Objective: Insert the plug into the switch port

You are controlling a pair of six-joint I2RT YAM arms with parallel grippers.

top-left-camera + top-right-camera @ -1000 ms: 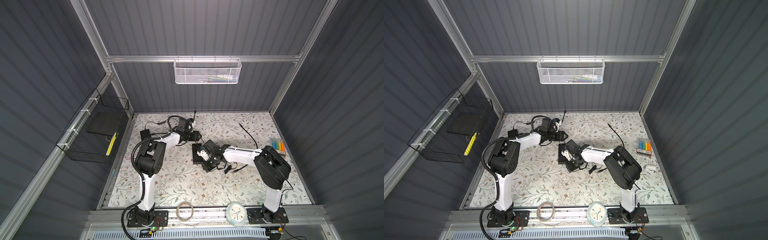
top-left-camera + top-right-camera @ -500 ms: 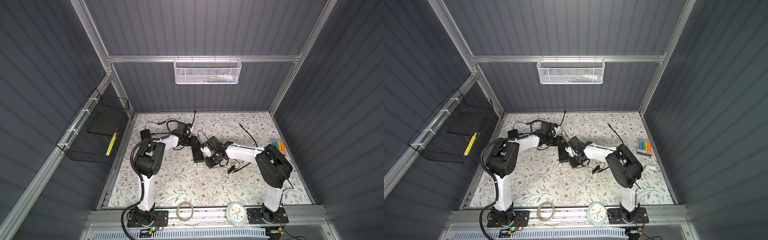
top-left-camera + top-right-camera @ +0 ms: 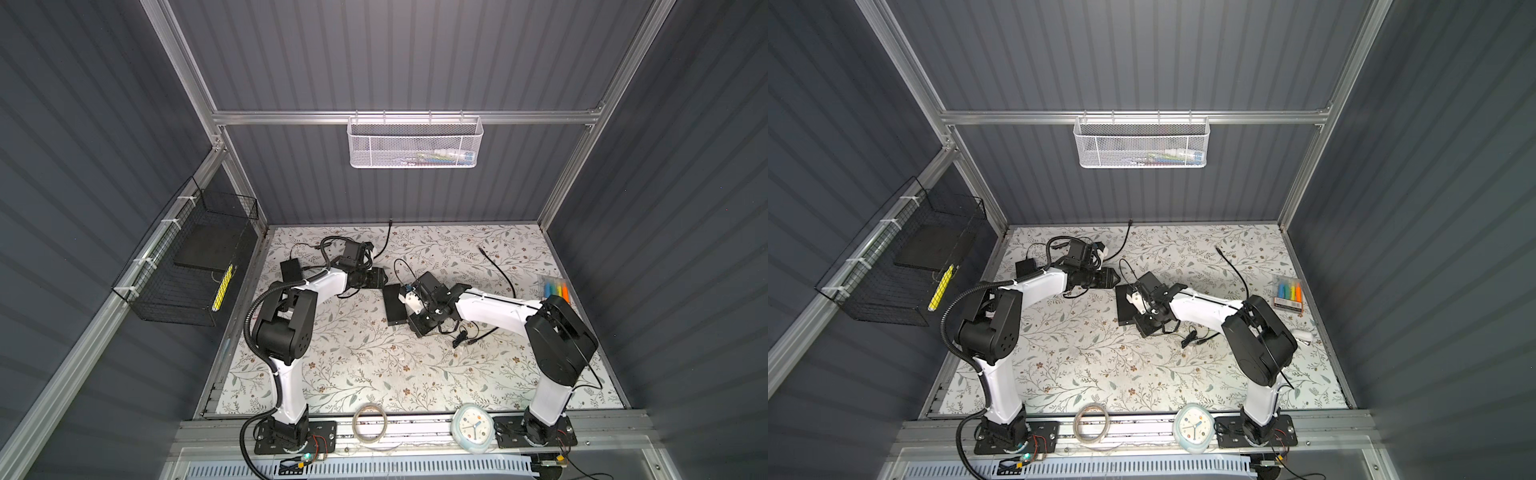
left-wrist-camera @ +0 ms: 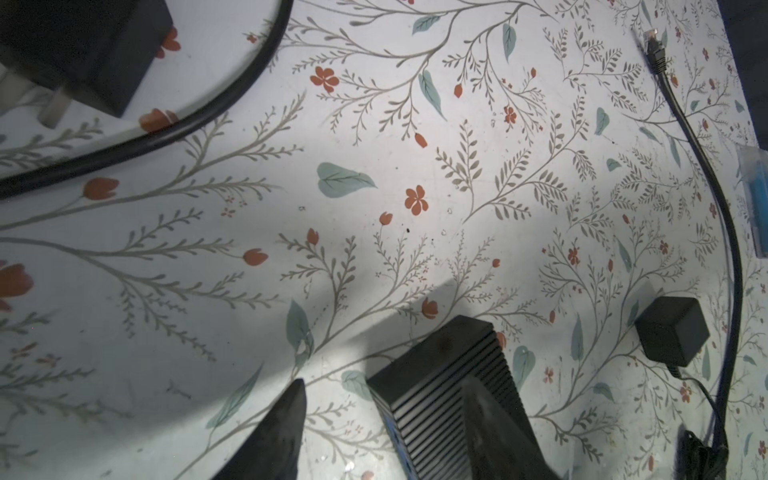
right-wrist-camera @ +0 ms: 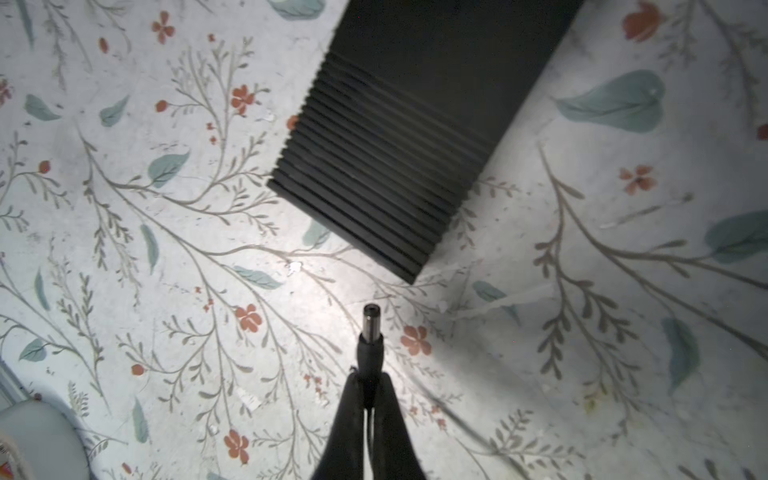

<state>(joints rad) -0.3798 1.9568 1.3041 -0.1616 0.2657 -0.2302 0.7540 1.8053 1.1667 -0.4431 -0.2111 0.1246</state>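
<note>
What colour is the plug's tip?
Silver metal tip on the plug, with a black moulded collar behind it. Shows best in the right wrist view.

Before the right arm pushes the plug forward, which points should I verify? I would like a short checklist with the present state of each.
1. Plug gripped by right gripper: ok, jaws shut on its sleeve, metal tip free.
2. Tip aimed at switch but apart from it: ok, bare table shows between them.
3. Port visible ahead of the tip: cannot tell, only a ribbed face shows.
4. Left gripper bracing the switch: not ok, jaws open, one finger clear of it.
</note>
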